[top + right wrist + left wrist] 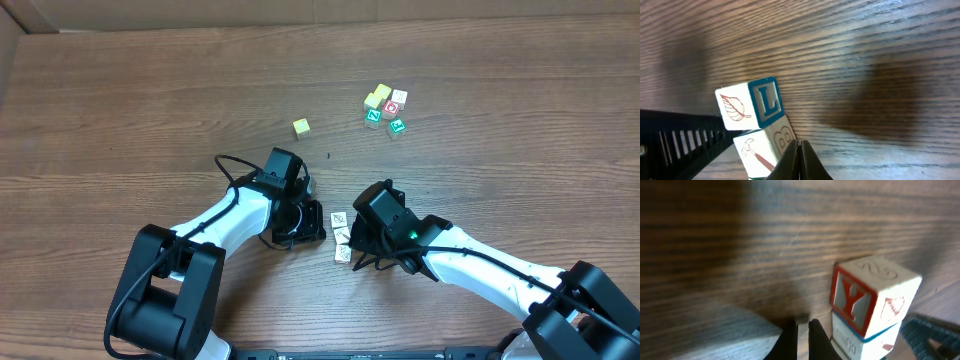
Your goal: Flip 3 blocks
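Three small cream blocks lie in a short column between my two grippers: one [339, 218], a second [343, 236] and a third [344, 254]. In the left wrist view a block with a red Y face [860, 295] sits next to a blue-edged block [857, 339]. The right wrist view shows a block with a leaf and a blue L [750, 103] and a block with a hammer and a B [762, 147]. My left gripper [318, 226] [802, 335] is shut and empty, just left of the blocks. Also shut and empty, my right gripper [358, 250] [799, 152] has its tips against the B face.
A plain yellow cube [301, 127] lies alone farther back. A cluster of yellow, red and green letter cubes [385, 108] sits at the back right. The left gripper's black slotted body [675, 142] shows behind the blocks in the right wrist view.
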You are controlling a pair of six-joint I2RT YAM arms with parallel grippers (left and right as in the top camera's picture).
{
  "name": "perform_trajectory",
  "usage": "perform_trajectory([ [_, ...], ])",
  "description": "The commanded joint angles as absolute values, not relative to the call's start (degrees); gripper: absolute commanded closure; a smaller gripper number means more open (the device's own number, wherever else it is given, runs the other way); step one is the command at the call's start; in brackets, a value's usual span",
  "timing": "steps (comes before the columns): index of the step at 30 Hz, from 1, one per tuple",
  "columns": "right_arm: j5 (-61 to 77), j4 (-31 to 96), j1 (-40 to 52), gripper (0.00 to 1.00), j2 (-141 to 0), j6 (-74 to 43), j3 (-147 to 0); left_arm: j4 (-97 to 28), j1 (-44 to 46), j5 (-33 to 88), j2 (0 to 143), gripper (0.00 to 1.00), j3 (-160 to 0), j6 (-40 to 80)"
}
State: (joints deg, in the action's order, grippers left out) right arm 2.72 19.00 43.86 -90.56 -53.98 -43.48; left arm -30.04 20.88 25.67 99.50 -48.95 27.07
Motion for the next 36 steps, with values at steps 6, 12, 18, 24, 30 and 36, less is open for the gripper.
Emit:
perform_trajectory([
  [6, 6.15, 18.65, 43.55, 0.96, -89.12, -54.0, -43.11, -26.7, 20.69, 21.87, 100.09, 0.96, -48.49, 29.45],
  [12, 6.33, 18.48, 43.55, 0.96, -89.12, -54.0, -43.11, -26.52, 20.69, 21.87, 100.09, 0.96, -48.49, 29.43],
  [18, 6.5, 18.22, 44.4, 0.96, -89.12, -54.0, -43.11, -26.52, 20.69, 21.87, 100.09, 0.96, -48.49, 29.45],
  [24, 6.07, 17.63, 44.99, 0.96, -89.12, -53.98, -43.11, -26.55, 20.69, 21.87, 100.09, 0.96, -48.49, 29.43],
  [30, -1.02, 17.56, 44.95, 0.95, -89.12, -53.98, -43.11, -26.44, 20.69, 21.58, 100.09, 0.96, -48.49, 29.43],
  [36, -0.75, 18.79, 44.95, 0.96, -89.1, -53.69, -43.11, -26.61, 20.69, 20.32, 100.09, 0.96, -48.49, 29.36],
])
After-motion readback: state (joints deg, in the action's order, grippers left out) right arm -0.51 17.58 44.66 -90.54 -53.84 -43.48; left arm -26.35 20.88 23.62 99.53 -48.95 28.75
